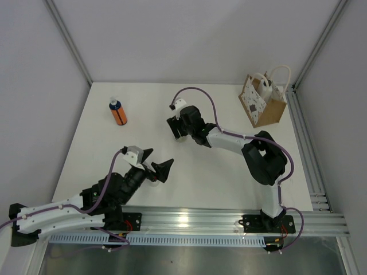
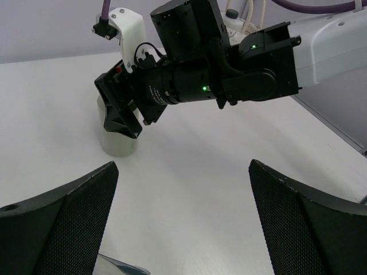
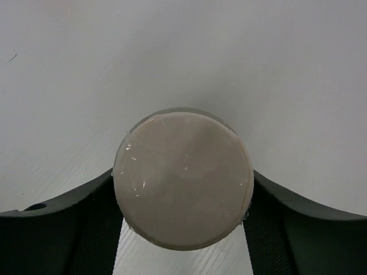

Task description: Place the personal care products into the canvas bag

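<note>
The cream bottle [image 2: 119, 146] stands upright on the white table. My right gripper [image 1: 179, 129] is lowered over it, open, with a finger on each side of its pale cap [image 3: 183, 180]; I cannot see any contact. In the top view the gripper hides this bottle. The orange bottle [image 1: 118, 113] with a blue-white cap stands at the far left of the table. The canvas bag [image 1: 269, 109] stands upright at the far right corner, its white handles up. My left gripper [image 1: 160, 156] is wide open and empty, hovering near the front middle and facing the right gripper [image 2: 117, 117].
The table [image 1: 189, 172] is walled in by grey panels on the left, right and back. A metal rail [image 1: 229, 220] runs along the near edge, where the arm bases sit. The right arm's elbow [image 1: 264, 157] rises over the right side.
</note>
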`<action>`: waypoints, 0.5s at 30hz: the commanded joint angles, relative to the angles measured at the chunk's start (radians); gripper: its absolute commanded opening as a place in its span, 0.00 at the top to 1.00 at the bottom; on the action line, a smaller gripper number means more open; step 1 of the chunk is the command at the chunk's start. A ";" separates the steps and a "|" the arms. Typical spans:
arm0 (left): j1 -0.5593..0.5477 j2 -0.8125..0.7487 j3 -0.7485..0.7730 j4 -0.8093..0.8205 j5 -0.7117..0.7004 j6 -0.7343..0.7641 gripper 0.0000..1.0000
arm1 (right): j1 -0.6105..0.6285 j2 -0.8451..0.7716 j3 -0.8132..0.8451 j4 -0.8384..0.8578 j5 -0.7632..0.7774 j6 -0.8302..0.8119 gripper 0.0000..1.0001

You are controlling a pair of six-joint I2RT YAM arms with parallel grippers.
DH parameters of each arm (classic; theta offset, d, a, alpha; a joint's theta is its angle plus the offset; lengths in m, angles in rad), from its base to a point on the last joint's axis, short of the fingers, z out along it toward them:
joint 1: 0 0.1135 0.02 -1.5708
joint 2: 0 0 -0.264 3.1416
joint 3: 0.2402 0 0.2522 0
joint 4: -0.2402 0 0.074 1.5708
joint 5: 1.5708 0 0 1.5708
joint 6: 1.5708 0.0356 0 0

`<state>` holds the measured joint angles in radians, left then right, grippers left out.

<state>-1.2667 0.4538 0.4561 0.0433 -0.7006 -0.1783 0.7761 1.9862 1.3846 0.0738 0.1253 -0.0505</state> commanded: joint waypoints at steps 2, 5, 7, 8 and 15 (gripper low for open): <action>-0.007 0.028 0.015 0.033 -0.007 0.014 0.01 | 0.005 0.003 0.045 0.063 0.008 -0.003 0.35; -0.005 0.037 0.019 0.030 -0.007 0.014 0.01 | 0.005 -0.004 0.039 0.075 0.020 -0.003 0.58; -0.005 0.037 0.018 0.030 -0.007 0.014 0.01 | 0.003 -0.016 0.028 0.096 0.017 -0.009 0.77; -0.006 0.036 0.016 0.032 -0.005 0.014 0.01 | 0.005 -0.024 0.010 0.106 0.019 -0.011 0.85; -0.006 0.028 0.013 0.032 -0.004 0.011 0.01 | -0.015 -0.168 -0.083 0.110 0.106 -0.022 1.00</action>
<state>-1.2667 0.4889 0.4561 0.0433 -0.7010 -0.1749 0.7750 1.9625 1.3457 0.1078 0.1520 -0.0471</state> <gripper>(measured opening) 0.993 0.723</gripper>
